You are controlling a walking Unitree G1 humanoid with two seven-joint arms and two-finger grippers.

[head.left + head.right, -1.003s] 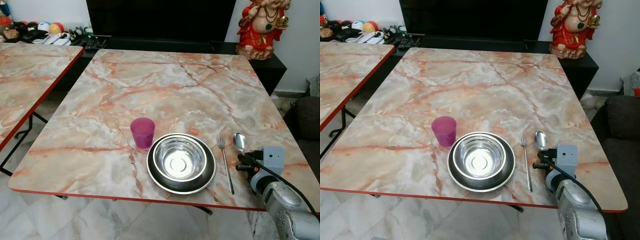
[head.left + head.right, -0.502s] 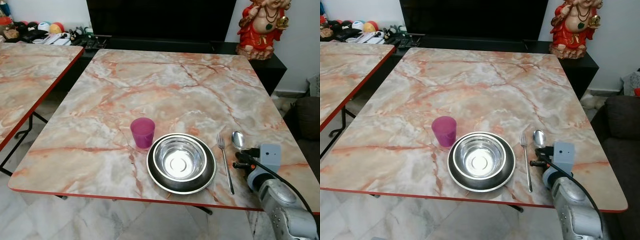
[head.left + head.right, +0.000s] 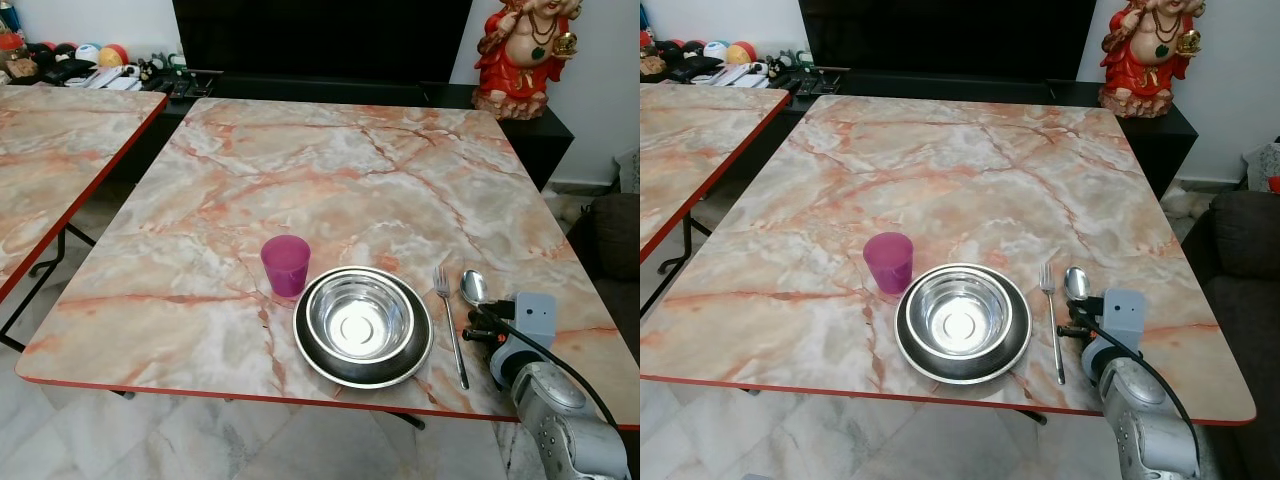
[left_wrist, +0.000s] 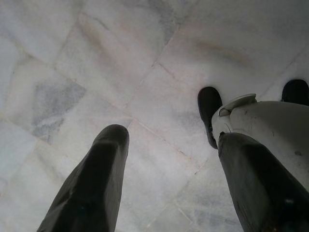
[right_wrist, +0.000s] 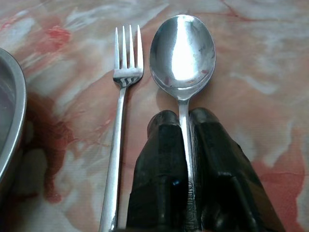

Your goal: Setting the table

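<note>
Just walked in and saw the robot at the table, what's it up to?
It is setting a place. The right gripper is shut on the spoon handle, with the spoon low at the table beside the fork, right of the bowl on its plate. A pink cup stands left of the bowl. The left gripper hangs open over the floor.

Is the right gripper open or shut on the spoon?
Shut. In the right wrist view the right gripper has both black fingers pressed against the spoon handle, beside the fork.
</note>
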